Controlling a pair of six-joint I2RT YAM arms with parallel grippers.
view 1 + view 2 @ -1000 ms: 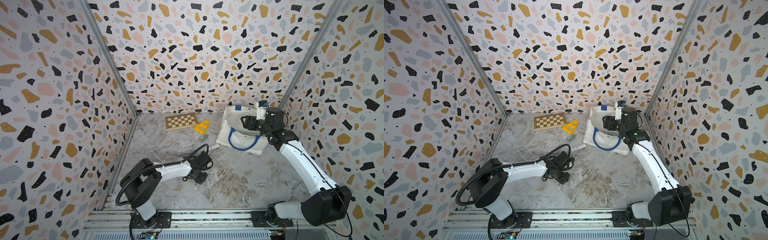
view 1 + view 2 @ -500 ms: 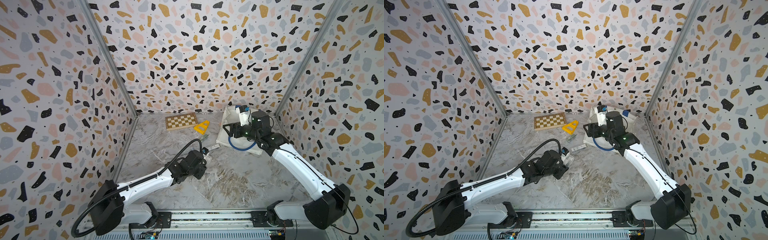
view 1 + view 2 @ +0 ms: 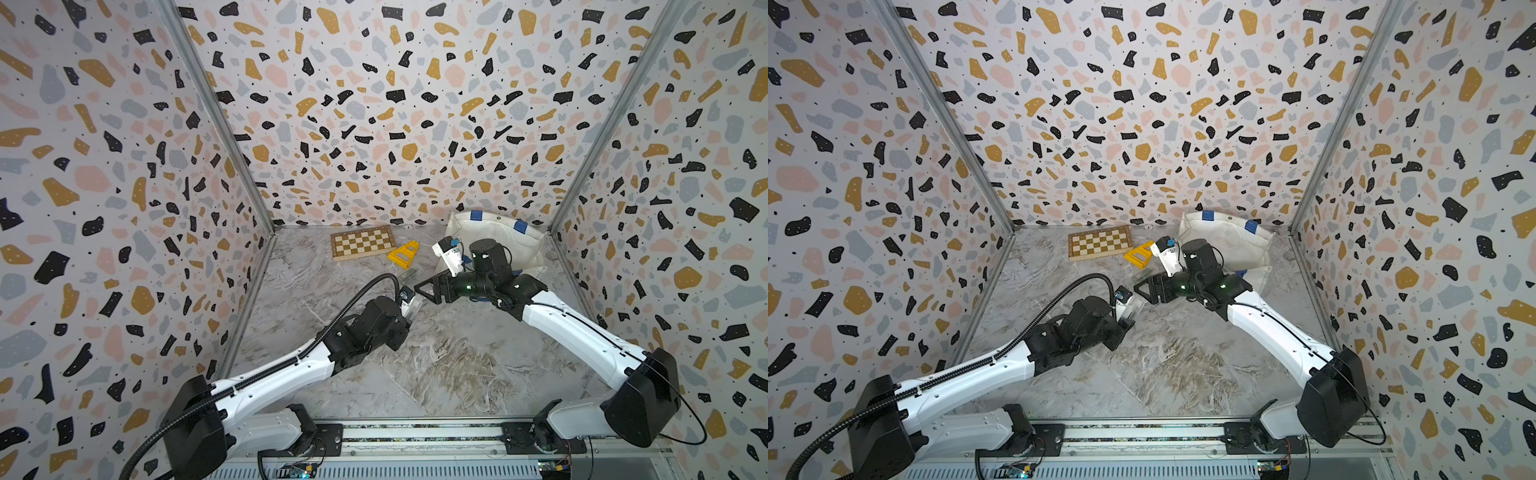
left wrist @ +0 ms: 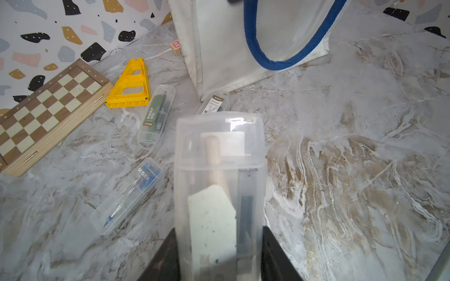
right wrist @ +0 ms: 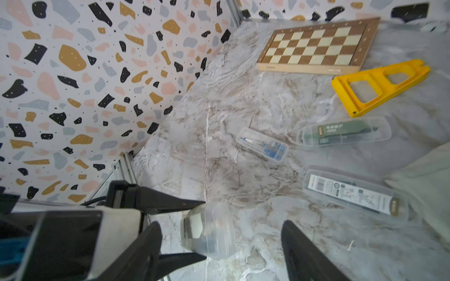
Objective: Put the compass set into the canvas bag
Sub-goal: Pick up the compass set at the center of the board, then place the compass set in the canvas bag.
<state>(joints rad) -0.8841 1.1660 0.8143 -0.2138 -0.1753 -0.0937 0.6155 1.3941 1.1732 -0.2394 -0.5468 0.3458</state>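
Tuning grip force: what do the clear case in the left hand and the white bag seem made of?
The clear oblong case looks like glossy translucent plastic: contents show through. The white bag with blue handle seems matte woven cloth, likely canvas: soft creases.

The canvas bag (image 3: 498, 239), white with blue strap tabs and a blue looped handle, slumps in the far right corner of the floor in both top views. One compass set (image 4: 219, 182), a clear plastic case, is clamped lengthwise in the left gripper (image 4: 220, 255) above the floor at mid-frame. A blue case (image 4: 129, 194) and a green case (image 4: 155, 114) lie flat on the floor nearby, and a labelled case (image 4: 214, 104) lies at the bag's corner.
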